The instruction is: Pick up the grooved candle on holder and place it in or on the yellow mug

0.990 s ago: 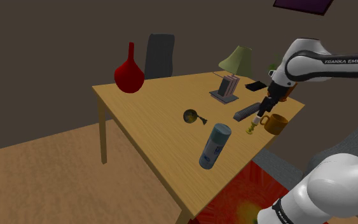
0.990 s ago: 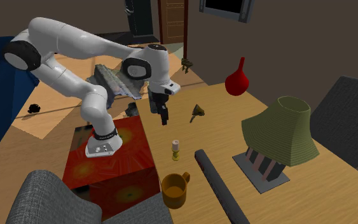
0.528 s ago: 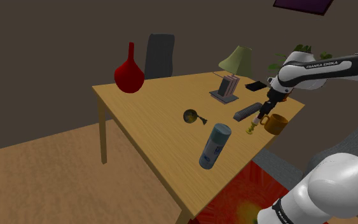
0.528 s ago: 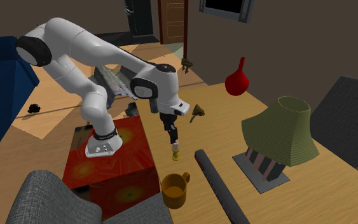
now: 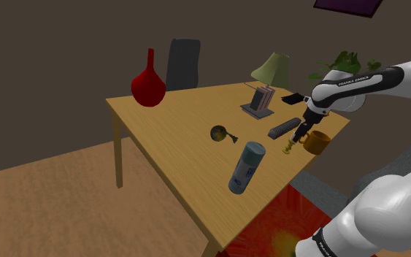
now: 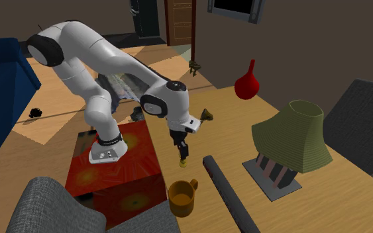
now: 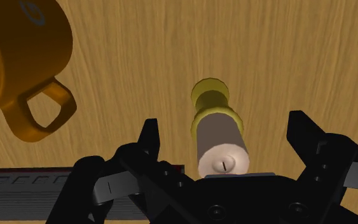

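A cream candle on a small brass holder (image 7: 219, 133) stands upright on the wooden table (image 5: 174, 146), close to the table's near edge in the second exterior view. My black gripper (image 7: 227, 132) is open and lowered over it. One finger (image 7: 147, 143) stands on each side of the candle and neither touches it. The candle (image 6: 183, 159) shows just under the gripper (image 6: 181, 145). In the shoulder view the gripper (image 5: 297, 136) sits above the candle (image 5: 288, 148). The amber-yellow mug (image 5: 317, 142) stands upright right beside it, handle toward the candle (image 7: 18, 57).
A long black bar (image 6: 228, 192) lies beside the mug (image 6: 181, 196). Farther along the table are a green lamp (image 6: 295, 136), a red vase (image 5: 148, 84), a spray can (image 5: 246, 167) and a small brass piece (image 5: 223, 133). A chair (image 5: 182, 62) stands behind the table.
The arm swung toward the candle and came down, bringing the open gripper from above the table's edge near the robot to straddle the candle. The candle and mug have not moved.
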